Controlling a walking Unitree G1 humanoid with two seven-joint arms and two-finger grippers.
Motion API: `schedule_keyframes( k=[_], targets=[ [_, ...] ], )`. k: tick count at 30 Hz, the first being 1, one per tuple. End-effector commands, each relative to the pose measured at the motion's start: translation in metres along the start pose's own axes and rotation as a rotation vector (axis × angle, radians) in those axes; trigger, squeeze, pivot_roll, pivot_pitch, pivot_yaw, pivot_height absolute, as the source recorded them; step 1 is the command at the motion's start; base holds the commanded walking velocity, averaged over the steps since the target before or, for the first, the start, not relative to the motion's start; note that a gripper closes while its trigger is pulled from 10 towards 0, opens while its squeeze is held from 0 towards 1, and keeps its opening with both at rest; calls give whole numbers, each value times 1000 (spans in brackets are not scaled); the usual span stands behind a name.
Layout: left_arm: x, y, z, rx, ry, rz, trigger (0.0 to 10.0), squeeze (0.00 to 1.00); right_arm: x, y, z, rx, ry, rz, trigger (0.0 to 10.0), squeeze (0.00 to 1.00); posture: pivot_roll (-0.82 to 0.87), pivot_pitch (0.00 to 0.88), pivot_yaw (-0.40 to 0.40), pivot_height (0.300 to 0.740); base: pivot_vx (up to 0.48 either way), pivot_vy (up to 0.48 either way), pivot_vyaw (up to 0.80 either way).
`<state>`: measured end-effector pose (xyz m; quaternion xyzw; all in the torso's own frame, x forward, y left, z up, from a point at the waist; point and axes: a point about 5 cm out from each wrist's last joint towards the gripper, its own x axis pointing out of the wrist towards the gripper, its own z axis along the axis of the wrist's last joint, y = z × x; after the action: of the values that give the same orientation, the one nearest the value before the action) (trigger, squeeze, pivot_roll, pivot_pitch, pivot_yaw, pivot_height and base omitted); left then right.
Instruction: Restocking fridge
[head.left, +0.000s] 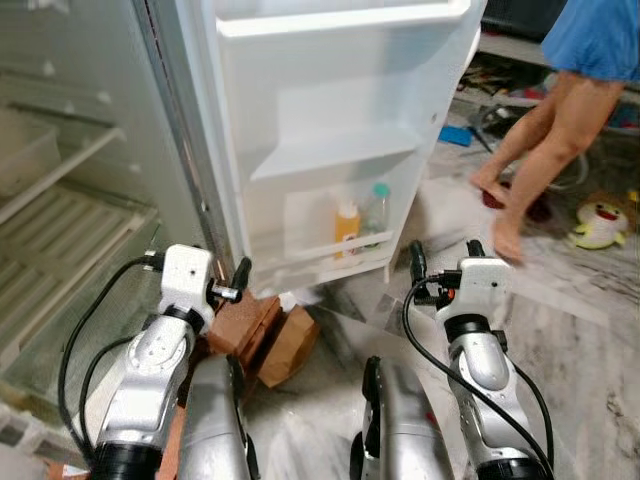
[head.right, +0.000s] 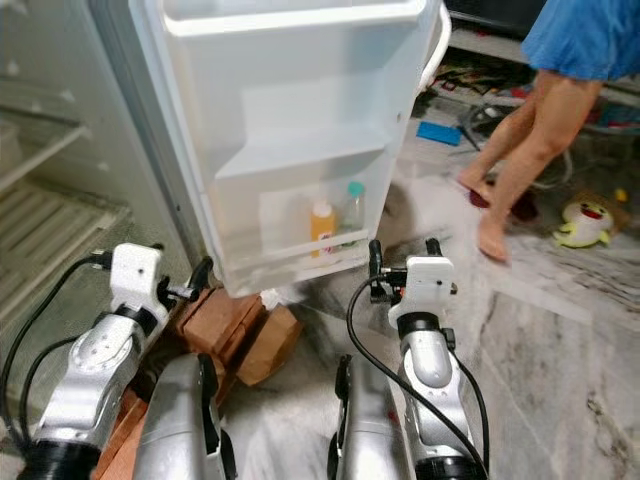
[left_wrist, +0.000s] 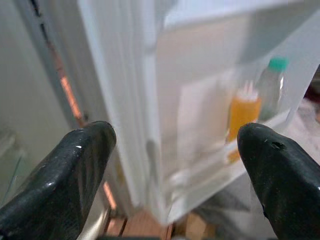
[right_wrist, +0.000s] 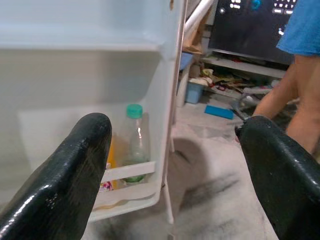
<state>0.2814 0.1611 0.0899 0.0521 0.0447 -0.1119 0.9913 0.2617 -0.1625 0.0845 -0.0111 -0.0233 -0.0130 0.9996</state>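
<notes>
Right now I have both arms raised in front of an open fridge, nothing in either gripper. On my far left are the fridge shelves (head.left: 60, 215), pale ribbed plastic and bare as far as I can see. Next comes my left gripper (left_wrist: 172, 170), its black rubbery fingers spread wide, pointing at the hinge edge of the door (head.left: 330, 120). Below it, bricks (head.left: 245, 325) and a brown box (head.left: 292, 345) sit on the floor by the fridge's foot.

The door is smooth white plastic, swung open toward me. Its lower bin holds an orange bottle (head.left: 347, 228) and a clear bottle (head.left: 376, 212) with a green cap, both upright and side by side. They lie ahead of and between my grippers, long axes vertical. I judge the right gripper (right_wrist: 172, 170) the nearer; it is also spread wide, with the bin just ahead on its inner side.

Farther right, over grey marbled floor, a person (head.left: 560, 110) in blue walks barefoot past a yellow plush toy (head.left: 600, 222). I see no stock to load within reach, so I'd go slowly with someone that near.
</notes>
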Motion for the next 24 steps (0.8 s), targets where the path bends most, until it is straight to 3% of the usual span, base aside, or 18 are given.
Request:
schedule_keyframes(
  k=[1, 5, 15, 24],
  targets=[
    [2, -3, 0, 7, -6, -9, 10000, 0, -1, -6, 1, 3, 9, -31, 10000, 0, -17, 0, -63, 644, 0, 0, 0],
    [1, -9, -8, 3, 8, -37, 10000, 0, 7, -9, 2, 20, 15, -47, 10000, 0, -14, 0, -68, 673, 0, 0, 0],
    [-2, -8, -17, 3, 22, -28, 10000, 0, 2, -21, -6, 47, 58, -97, 10000, 0, -24, 0, -71, 712, 0, 0, 0],
    [9, -8, -9, 41, -9, -44, 10000, 0, 16, -11, 4, 59, 35, -59, 10000, 0, -43, 0, -58, 740, 0, 0, 0]
  ],
)
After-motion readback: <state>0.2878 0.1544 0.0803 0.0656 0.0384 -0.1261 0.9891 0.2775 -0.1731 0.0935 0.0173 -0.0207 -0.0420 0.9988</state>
